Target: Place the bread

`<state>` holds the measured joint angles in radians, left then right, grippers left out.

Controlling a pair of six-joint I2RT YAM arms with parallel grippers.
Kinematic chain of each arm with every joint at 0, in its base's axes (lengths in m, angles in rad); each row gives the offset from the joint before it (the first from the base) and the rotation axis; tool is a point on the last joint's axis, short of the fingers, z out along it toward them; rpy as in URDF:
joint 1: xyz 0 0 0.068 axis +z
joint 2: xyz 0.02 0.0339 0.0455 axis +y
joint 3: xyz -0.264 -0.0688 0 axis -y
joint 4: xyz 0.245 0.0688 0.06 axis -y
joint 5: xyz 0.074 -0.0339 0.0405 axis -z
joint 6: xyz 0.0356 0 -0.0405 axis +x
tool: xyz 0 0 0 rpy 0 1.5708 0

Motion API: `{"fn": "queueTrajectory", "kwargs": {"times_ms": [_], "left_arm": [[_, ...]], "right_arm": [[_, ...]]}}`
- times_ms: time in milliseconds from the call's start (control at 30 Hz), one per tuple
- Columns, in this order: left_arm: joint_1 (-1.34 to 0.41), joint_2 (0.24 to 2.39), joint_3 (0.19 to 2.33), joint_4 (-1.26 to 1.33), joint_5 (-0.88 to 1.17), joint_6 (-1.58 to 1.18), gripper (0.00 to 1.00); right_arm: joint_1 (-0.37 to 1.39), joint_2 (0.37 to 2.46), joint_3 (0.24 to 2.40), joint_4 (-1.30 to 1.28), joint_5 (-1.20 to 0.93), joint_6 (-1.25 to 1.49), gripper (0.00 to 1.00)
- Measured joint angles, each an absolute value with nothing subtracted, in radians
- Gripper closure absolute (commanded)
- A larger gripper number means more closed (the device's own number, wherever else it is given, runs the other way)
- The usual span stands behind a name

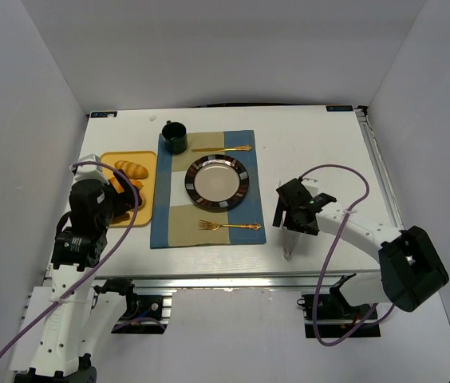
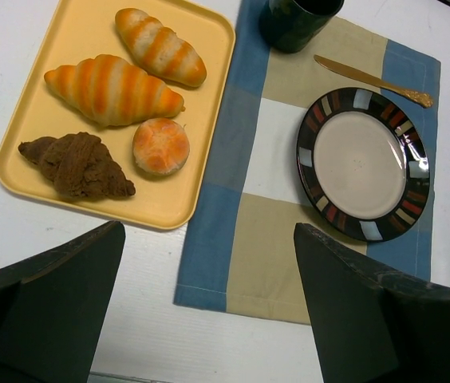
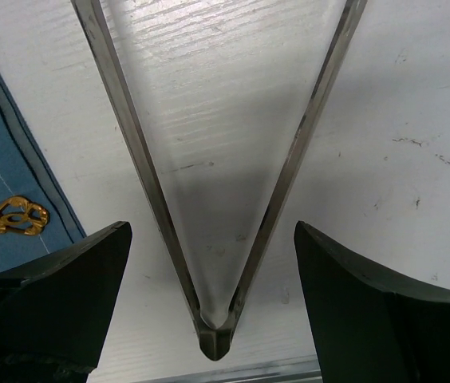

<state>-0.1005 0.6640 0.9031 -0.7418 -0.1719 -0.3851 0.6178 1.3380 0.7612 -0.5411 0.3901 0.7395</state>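
Bun: the bun (image 2: 161, 146) lies on the tray (image 2: 65, 48), close against a striped roll (image 2: 113, 88) and just beside the brown pastry (image 2: 77, 163). It is well apart from the plate (image 2: 416, 152).
Left gripper: the left gripper (image 2: 207, 231) hovers above the near edge of the tray. Its fingers are wide apart and nothing is between them.
Right gripper: the right gripper (image 3: 211, 227) hangs low over the tongs (image 3: 215, 331), which lie flat on the table (image 3: 416, 96). Its fingers are spread fully, one on each side of the tongs, and grip nothing.
Risk at tongs: the arms are thin, smooth metal. If the fingers close near the hinge, I think the tongs can slip or turn in the grip.
Risk at bun: it is round and has close neighbours, so a pinch that is off centre can roll it away or catch the roll or pastry instead.
Risk at plate: the plate is smooth, so a bun dropped from a height can roll off onto the placemat (image 2: 273, 239).
Risk between arms: both arms may want the space over the tray, and they can collide there.
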Motion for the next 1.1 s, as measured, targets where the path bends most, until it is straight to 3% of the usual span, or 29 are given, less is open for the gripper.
{"fn": "queueTrajectory", "kwargs": {"times_ms": [433,600,667,700,767,900,1100], "left_arm": [[-0.101,0.665,0.897,-0.753,-0.173,-0.384,0.02],[-0.101,0.668,0.897,-0.759,-0.174,-0.378,0.02],[-0.101,0.669,0.897,-0.759,-0.175,-0.377,0.02],[-0.101,0.670,0.897,-0.759,-0.176,-0.375,0.02],[-0.101,0.670,0.897,-0.759,-0.176,-0.374,0.02],[-0.101,0.670,0.897,-0.759,-0.176,-0.374,0.02],[-0.101,0.677,0.899,-0.760,-0.176,-0.374,0.02]], "right_arm": [[0.618,1.442,0.743,-0.445,0.391,0.753,0.14],[0.618,1.463,0.737,-0.424,0.398,0.755,0.27],[0.618,1.463,0.736,-0.421,0.402,0.757,0.34],[0.618,1.462,0.734,-0.418,0.404,0.759,0.43],[0.618,1.454,0.726,-0.415,0.413,0.762,0.49],[0.618,1.421,0.726,-0.448,0.422,0.760,0.54],[0.627,1.285,0.857,-0.592,0.434,0.690,0.54]]}}
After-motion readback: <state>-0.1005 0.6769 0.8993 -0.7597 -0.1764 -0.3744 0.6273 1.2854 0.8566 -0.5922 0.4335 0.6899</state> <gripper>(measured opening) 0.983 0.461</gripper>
